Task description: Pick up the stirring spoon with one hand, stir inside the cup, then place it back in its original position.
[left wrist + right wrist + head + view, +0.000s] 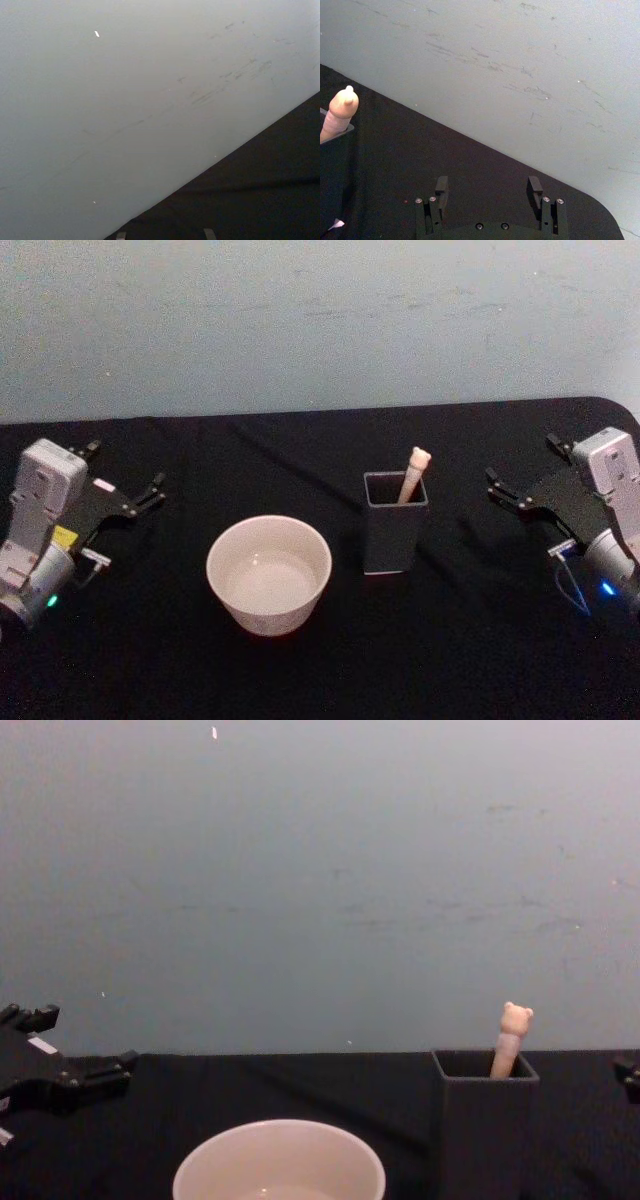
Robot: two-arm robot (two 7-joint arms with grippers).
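The stirring spoon [413, 476] stands in the dark grey square holder [388, 540], its original position, with only the cream handle and bear head showing above the rim. The spoon [512, 1035] leans against the holder [485, 1125] in the chest view too. Left of the holder sits the cream-white cup [268, 612], seen low in the chest view as the cup [280, 1165]. My left gripper [125, 468] rests open at the table's left side. At the right side, apart from the holder, my right gripper [525, 462] is open. The right wrist view shows its fingers [441, 187] spread wide, with the spoon [342, 107] farther off.
A black cloth covers the table [470, 640], and a pale wall [320, 320] rises behind its far edge. Free room lies between each gripper and the two vessels. The table's back right corner [600, 215] is rounded.
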